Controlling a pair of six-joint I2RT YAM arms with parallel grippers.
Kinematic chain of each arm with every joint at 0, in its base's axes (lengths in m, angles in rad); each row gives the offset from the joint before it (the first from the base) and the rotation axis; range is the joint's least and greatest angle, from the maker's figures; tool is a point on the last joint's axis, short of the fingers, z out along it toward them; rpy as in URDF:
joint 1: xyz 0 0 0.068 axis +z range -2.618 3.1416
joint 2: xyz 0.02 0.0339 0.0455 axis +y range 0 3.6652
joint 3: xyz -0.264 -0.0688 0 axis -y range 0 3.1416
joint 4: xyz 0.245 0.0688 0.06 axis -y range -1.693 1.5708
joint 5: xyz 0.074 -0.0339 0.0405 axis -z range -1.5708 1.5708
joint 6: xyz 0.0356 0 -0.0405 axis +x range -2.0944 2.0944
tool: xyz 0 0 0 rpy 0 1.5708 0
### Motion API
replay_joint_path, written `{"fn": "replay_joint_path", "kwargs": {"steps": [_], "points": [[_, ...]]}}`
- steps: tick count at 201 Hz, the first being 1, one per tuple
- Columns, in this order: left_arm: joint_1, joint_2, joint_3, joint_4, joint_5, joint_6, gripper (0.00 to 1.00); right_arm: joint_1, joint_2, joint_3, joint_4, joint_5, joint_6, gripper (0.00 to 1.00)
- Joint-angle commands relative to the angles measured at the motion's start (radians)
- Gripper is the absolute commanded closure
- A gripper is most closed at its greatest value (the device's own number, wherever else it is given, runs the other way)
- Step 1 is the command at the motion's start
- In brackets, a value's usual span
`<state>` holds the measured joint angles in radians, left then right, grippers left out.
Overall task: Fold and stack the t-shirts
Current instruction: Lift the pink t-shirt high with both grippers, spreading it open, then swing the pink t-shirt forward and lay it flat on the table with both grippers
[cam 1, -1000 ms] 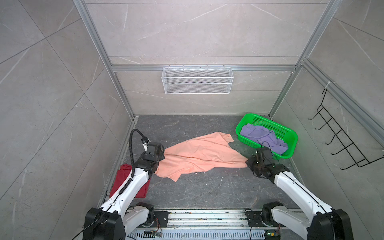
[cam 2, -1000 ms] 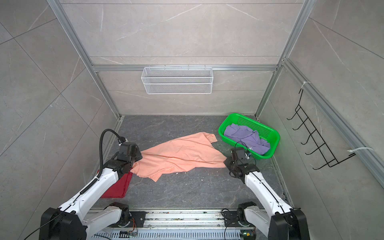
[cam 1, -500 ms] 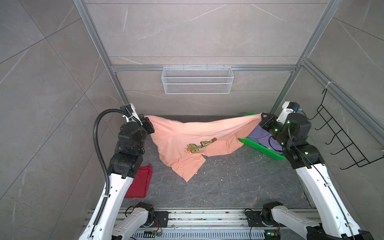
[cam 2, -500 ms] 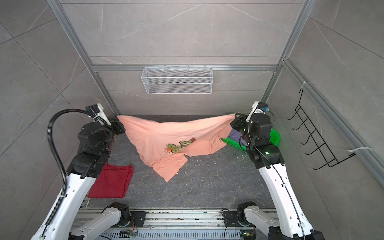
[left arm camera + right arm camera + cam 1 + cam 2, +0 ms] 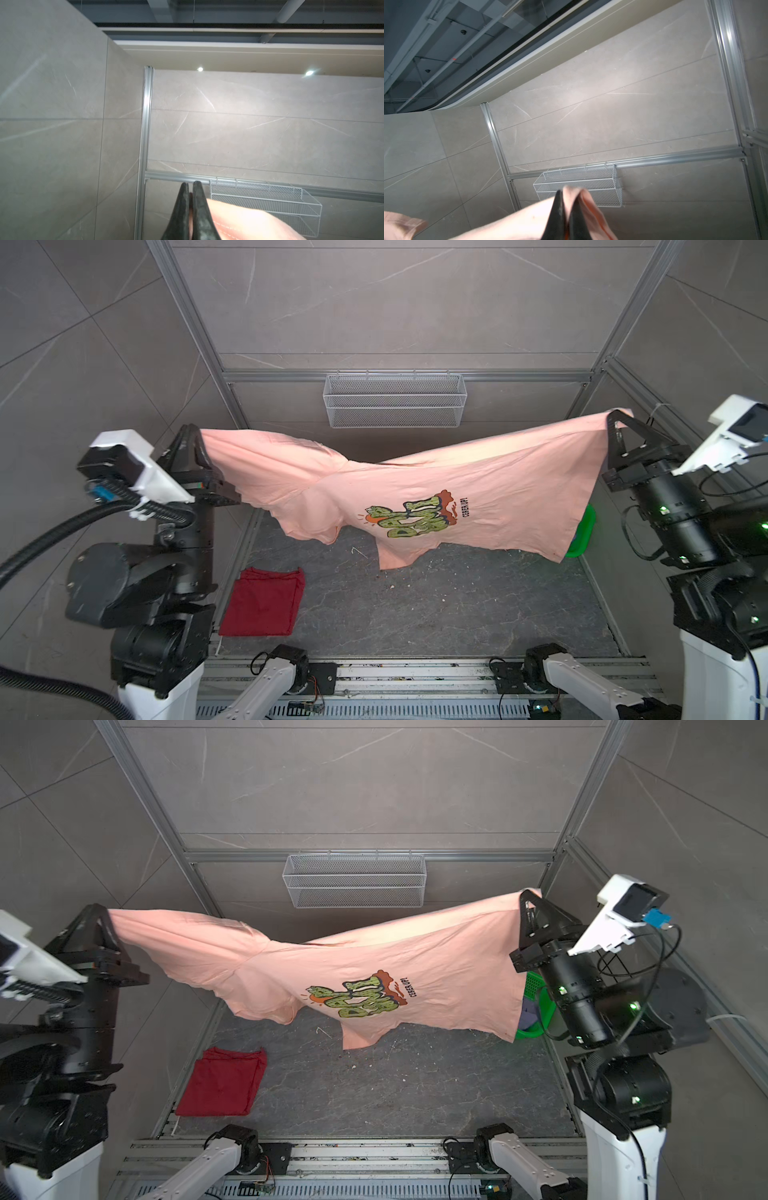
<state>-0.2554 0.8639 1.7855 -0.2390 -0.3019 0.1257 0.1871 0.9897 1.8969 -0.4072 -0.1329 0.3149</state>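
T-shirt (image 5: 478, 485) hangs stretched, pinched between left claw (image 5: 194, 436) and right claw (image 5: 613, 418).

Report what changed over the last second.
The left pincer and right pincer, each shut on an edge of the peach t-shirt, rose from the table and spread apart. The shirt left the table and now hangs stretched between them, graffiti print showing. Nothing was released. The folded dark red t-shirt, the green basket and the lavender t-shirt in it stayed put.
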Motion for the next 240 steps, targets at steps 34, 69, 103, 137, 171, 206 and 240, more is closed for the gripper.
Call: {"fn": "replay_joint_path", "kwargs": {"steps": [34,69,103,137,171,206,240], "points": [[0.002,0.134,0.321,0.022,0.032,0.237,1.0,0.002,-0.004,0.035,-0.039,-0.023,-0.062,1.0],[0.001,0.135,0.271,0.031,0.021,0.259,1.0,0.002,0.03,0.033,-0.03,-0.033,-0.041,1.0],[0.001,0.118,0.224,0.052,0.017,0.272,1.0,0.002,0.058,0.031,-0.019,-0.069,-0.016,1.0],[0.0,0.148,0.209,0.059,0.011,0.298,1.0,0.003,0.087,-0.015,0.005,-0.076,0.005,1.0],[0.001,0.203,0.189,0.094,-0.026,0.34,1.0,0.002,0.133,-0.013,0.017,-0.084,0.012,1.0],[0.0,0.232,0.181,0.13,-0.057,0.366,1.0,0.002,0.162,0.01,0.027,-0.105,0.021,1.0],[0.002,0.212,0.191,0.137,-0.073,0.382,1.0,0.002,0.148,0.018,0.012,-0.129,0.03,1.0]]}}
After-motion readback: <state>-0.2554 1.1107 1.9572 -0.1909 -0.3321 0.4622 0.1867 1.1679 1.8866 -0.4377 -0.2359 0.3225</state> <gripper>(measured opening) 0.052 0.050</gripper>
